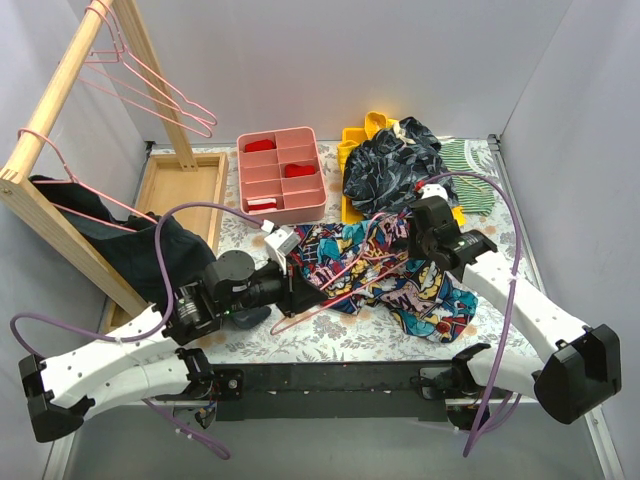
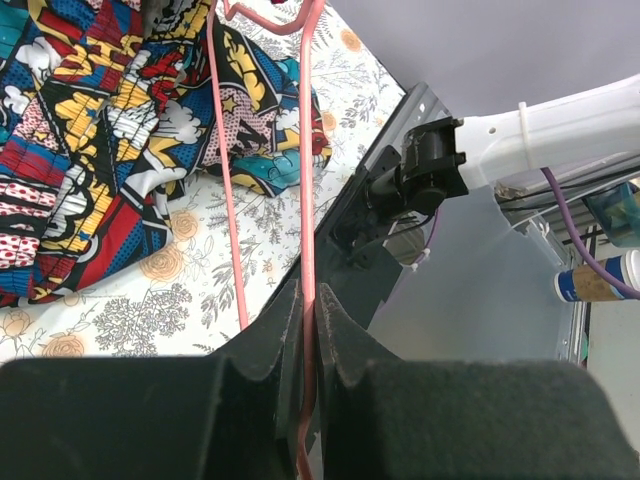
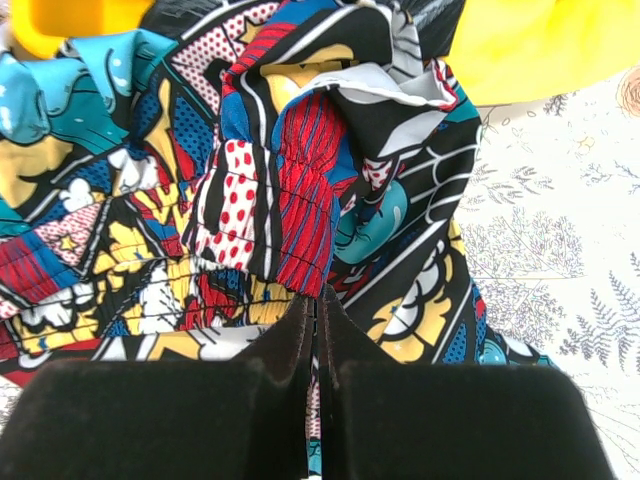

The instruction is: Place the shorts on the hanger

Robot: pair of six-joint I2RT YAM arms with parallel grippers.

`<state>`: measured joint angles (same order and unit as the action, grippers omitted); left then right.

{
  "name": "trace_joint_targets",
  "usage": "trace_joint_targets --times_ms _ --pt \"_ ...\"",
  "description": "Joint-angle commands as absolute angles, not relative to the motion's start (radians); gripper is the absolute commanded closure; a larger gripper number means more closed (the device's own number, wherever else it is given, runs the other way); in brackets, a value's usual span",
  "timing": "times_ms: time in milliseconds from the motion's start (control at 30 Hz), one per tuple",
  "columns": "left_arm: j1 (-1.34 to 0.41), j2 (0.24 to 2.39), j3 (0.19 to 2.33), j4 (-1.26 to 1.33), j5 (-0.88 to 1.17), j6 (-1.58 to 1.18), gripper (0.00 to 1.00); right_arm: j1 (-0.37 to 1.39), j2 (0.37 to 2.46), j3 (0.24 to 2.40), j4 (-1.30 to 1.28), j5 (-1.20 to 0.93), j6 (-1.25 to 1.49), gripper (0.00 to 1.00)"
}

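Note:
The shorts (image 1: pixel 400 280) lie crumpled on the flowered table between the two arms, in a comic print of blue, red, yellow and black. My left gripper (image 1: pixel 303 288) is shut on the wire of a pink hanger (image 2: pixel 309 180), which reaches out over the shorts' near edge (image 2: pixel 100 130). A second wire of that hanger (image 2: pixel 226 150) runs alongside. My right gripper (image 1: pixel 408 228) is shut on a gathered fold of the shorts (image 3: pixel 290 170) at their far side, the cloth pinched between the fingers (image 3: pixel 355 340).
A pink divided box (image 1: pixel 282 175) and a wooden tray (image 1: pixel 180 190) stand at the back. A dark navy patterned garment (image 1: pixel 395 165) lies on a yellow tray (image 1: pixel 355 140). A wooden rail (image 1: pixel 60 100) on the left carries pink hangers (image 1: pixel 150 80) and a black garment (image 1: pixel 150 250).

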<state>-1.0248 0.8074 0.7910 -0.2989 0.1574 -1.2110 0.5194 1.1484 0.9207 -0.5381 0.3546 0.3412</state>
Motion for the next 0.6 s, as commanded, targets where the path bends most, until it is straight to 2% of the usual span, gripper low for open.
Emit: trace_joint_targets --times_ms 0,300,567 --pt "-1.025 0.769 0.804 -0.296 0.175 -1.187 1.0 0.522 1.161 0.943 -0.546 0.391 0.342 0.99" --pt "-1.025 0.744 0.766 -0.31 0.164 -1.187 1.0 0.522 1.166 0.943 -0.535 0.385 0.347 0.99" --pt "-1.025 0.772 0.671 -0.12 0.129 -1.18 1.0 0.523 1.106 1.035 -0.598 0.272 0.362 0.99"
